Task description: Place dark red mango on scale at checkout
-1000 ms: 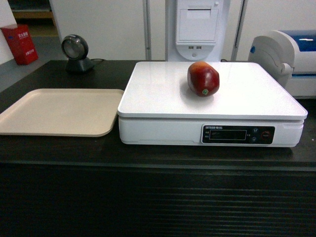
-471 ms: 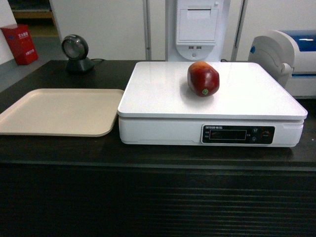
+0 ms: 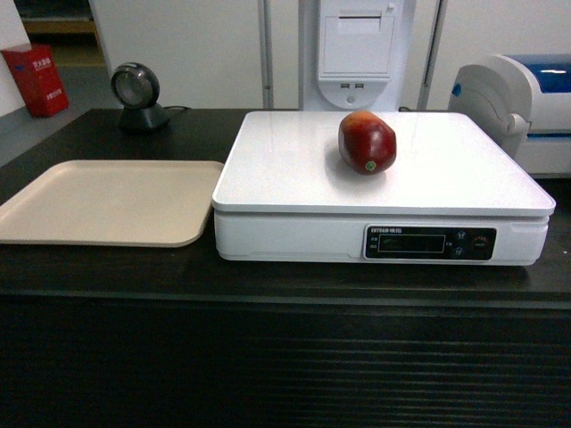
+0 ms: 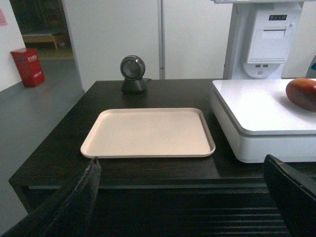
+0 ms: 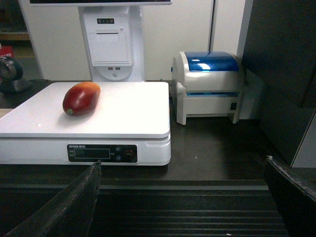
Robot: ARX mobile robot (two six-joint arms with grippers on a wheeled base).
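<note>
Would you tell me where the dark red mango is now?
In the head view, the dark red mango lies on the scale, right of the beige tray.

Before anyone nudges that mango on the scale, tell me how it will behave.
The dark red mango is oval and lies on its side, so it will probably roll. Its skin looks glossy, likely slippery. The scale platform is flat and rimless, so nothing would stop it.

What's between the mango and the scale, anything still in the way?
Nothing visible. The mango already lies on the scale platform, alone on it. Both grippers, left and right, are open and back at the counter's front edge.
</note>
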